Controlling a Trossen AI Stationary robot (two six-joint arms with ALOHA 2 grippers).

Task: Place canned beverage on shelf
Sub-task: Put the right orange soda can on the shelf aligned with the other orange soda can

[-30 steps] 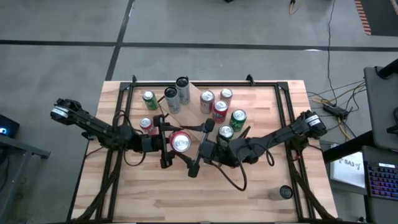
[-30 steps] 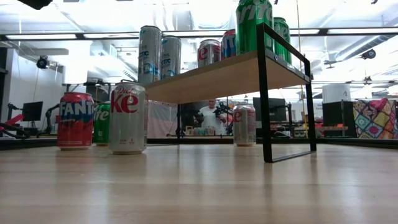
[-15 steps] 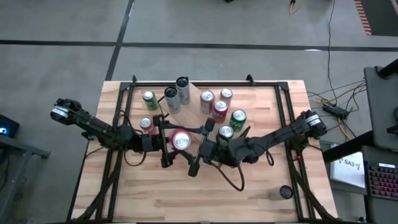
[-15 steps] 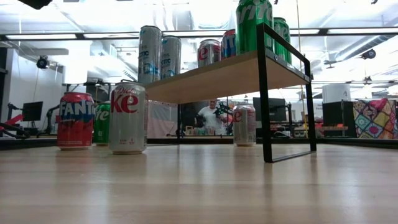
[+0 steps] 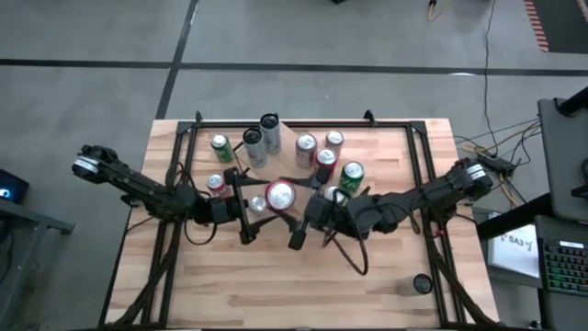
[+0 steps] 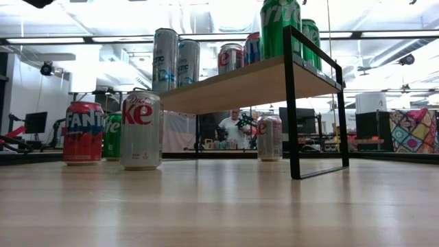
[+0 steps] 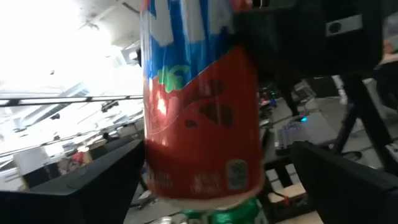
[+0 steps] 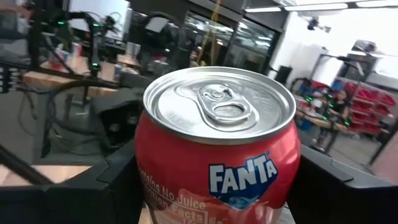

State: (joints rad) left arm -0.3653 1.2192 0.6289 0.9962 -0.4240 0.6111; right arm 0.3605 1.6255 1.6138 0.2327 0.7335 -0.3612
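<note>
dark jointed arms, black cables (looped)

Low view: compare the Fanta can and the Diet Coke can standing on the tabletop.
The Fanta can is red with a blue-and-white logo; the Diet Coke can is silver with red lettering. The Diet Coke can stands nearer the camera and so looks larger; the Fanta can stands farther back, beside a green can. Both are upright on the tabletop, outside the shelf, not yet placed on it.
</note>
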